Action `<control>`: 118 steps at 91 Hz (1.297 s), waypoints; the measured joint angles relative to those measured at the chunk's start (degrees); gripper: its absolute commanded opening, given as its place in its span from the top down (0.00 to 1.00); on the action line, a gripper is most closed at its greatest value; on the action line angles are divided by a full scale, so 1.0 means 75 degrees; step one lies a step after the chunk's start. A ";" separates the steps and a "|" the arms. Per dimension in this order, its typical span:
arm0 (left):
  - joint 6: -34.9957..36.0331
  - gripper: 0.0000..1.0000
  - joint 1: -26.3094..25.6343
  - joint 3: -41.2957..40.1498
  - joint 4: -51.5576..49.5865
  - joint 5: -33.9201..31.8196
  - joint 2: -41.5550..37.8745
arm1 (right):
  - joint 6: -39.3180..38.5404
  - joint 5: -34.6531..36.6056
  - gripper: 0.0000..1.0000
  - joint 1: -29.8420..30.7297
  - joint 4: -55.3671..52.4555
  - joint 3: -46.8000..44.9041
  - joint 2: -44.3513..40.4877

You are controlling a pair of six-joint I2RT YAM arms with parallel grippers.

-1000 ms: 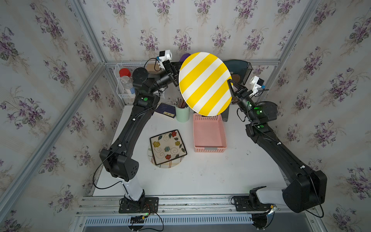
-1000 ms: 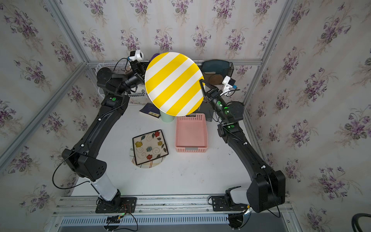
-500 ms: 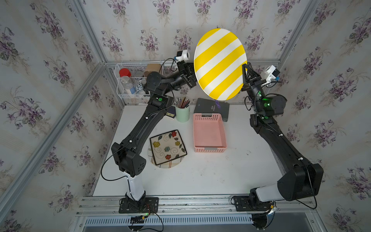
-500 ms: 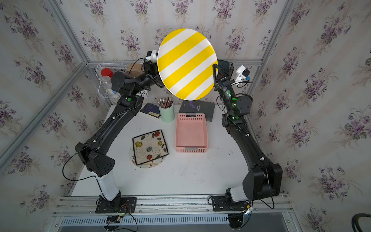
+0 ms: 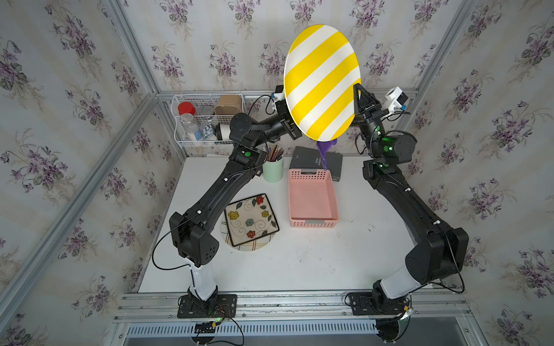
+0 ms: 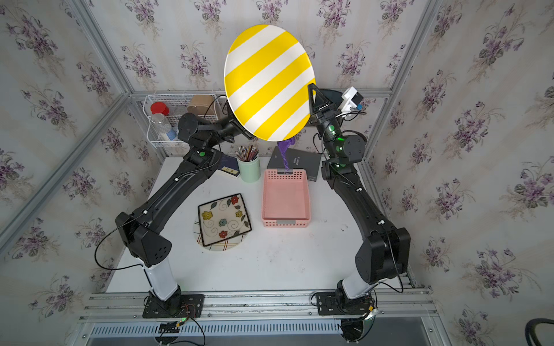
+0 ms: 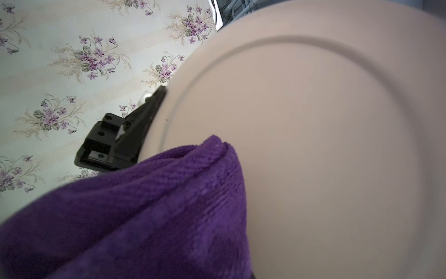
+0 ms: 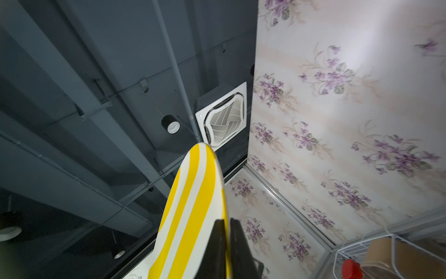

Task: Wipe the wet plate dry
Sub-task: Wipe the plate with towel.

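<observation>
A round plate (image 5: pixel 322 81) with yellow and white stripes is held high and tilted on edge near the back wall, seen in both top views (image 6: pixel 269 81). My right gripper (image 5: pixel 356 90) is shut on its right rim; the right wrist view shows the black fingers (image 8: pixel 220 241) pinching the rim of the plate (image 8: pixel 190 205). My left gripper (image 5: pixel 287 119) is behind the plate, its jaws hidden by a purple cloth (image 7: pixel 144 217) that it holds against the plate's pale back (image 7: pixel 313 145). A cloth tail (image 5: pixel 325 149) hangs below the plate.
On the white table (image 5: pixel 299 263) are a pink basket (image 5: pixel 311 197), a flowered square plate (image 5: pixel 250 220) lying on a round one, a green cup of pencils (image 5: pixel 272 170) and a dark book (image 5: pixel 311 158). A wire rack (image 5: pixel 207 119) with jars hangs at the back left.
Both arms have carried the striped plate upward and to the right, away from the table. The purple cloth's tail now shows below the plate. Both grips are unchanged.
</observation>
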 measured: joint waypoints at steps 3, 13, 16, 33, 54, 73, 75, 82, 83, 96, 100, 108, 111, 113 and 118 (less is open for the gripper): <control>-0.0009 1.00 0.0119 -0.0061 0.0067 0.0003 -0.0067 | 0.0015 0.0140 1.00 -0.0023 -0.0082 -0.0230 -0.0102; -0.0245 1.00 0.0545 -0.0315 0.0551 -0.0038 -0.0236 | 0.0058 0.0393 1.00 0.0466 -0.0154 -0.0877 -0.0318; -0.0321 1.00 0.0627 -0.0373 0.0723 -0.0087 -0.0245 | 0.0108 0.0434 1.00 0.0717 -0.0128 -0.0982 -0.0306; -0.0551 1.00 0.0364 -0.0367 0.0976 -0.0370 0.0102 | 0.0192 0.0414 1.00 0.1122 0.0076 -0.0224 0.0245; -0.0568 1.00 0.0198 -0.1929 0.1408 0.0160 -0.0536 | -0.0044 0.0332 1.00 0.0000 -0.0653 0.0458 0.0350; 0.0169 1.00 0.1005 -0.3034 0.1373 0.0804 -0.1909 | -0.1174 0.0624 1.00 -0.0431 -0.2296 -0.0589 -0.0443; 0.0428 1.00 0.1116 -0.2999 0.1157 0.0901 -0.2040 | -0.1268 0.0545 1.00 -0.0405 -0.2401 -0.0699 -0.0513; 0.1894 1.00 0.1300 -0.2544 -0.0458 0.1137 -0.2349 | -0.1594 0.0478 1.00 -0.0271 -0.2801 -0.1116 -0.0784; 0.2136 1.00 0.1300 -0.2451 -0.0755 0.1148 -0.2372 | -0.1649 0.0481 1.00 -0.0236 -0.2871 -0.1166 -0.0825; 0.6280 1.00 0.1250 -0.0358 -0.6266 0.0178 -0.2098 | -0.2192 0.0565 1.00 0.0326 -0.3485 -0.1443 -0.1134; 0.7233 1.00 0.1253 0.0195 -0.7589 -0.0487 -0.1871 | -0.2369 0.0565 1.00 0.0571 -0.3646 -0.1469 -0.1212; 0.8690 1.00 0.1198 0.0831 -0.9734 -0.2057 -0.1478 | -0.2748 0.0737 1.00 0.1096 -0.3937 -0.1472 -0.1320; 0.9122 1.00 0.1154 0.0883 -1.0340 -0.2530 -0.1396 | -0.2946 0.0822 1.00 0.1309 -0.4074 -0.1457 -0.1335; 0.9296 1.00 0.1116 0.0886 -1.0599 -0.2777 -0.1370 | -0.3066 0.0930 1.00 0.1422 -0.4179 -0.1445 -0.1338; 0.9710 1.00 0.0973 0.0877 -1.1089 -0.3124 -0.1317 | -0.3273 0.1072 1.00 0.1693 -0.4479 -0.1443 -0.1317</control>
